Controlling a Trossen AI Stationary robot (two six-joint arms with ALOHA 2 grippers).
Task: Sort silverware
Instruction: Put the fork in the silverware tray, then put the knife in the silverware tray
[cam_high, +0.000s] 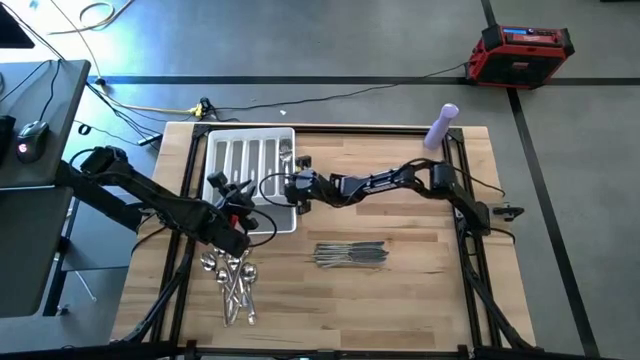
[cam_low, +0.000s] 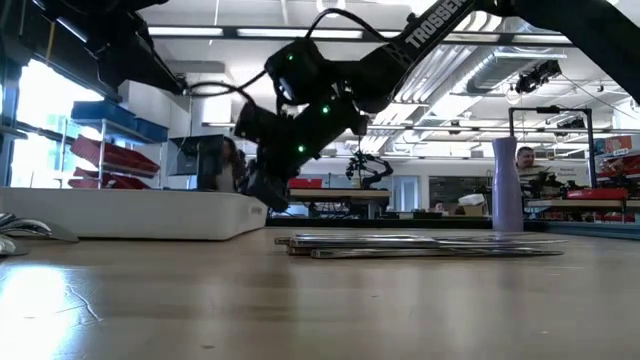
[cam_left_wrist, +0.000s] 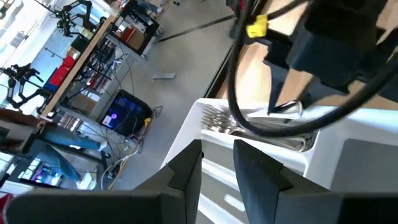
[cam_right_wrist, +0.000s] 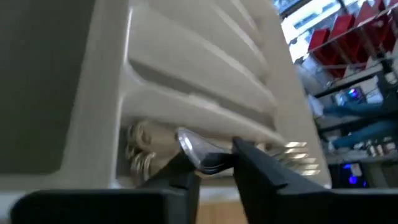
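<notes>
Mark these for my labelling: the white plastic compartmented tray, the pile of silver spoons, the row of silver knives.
White plastic compartmented tray (cam_high: 214, 150): high view, left rim.
Pile of silver spoons (cam_high: 236, 287): high view, pile's middle.
Row of silver knives (cam_high: 350, 254): high view, mid-blades.

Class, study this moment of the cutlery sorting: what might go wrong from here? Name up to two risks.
1. The right tool has a piece of silverware between its fingers over the white tray; it may land askew on the forks already there.
2. The left tool hovers at the same tray, close to the right tool, so the arms might collide.
</notes>
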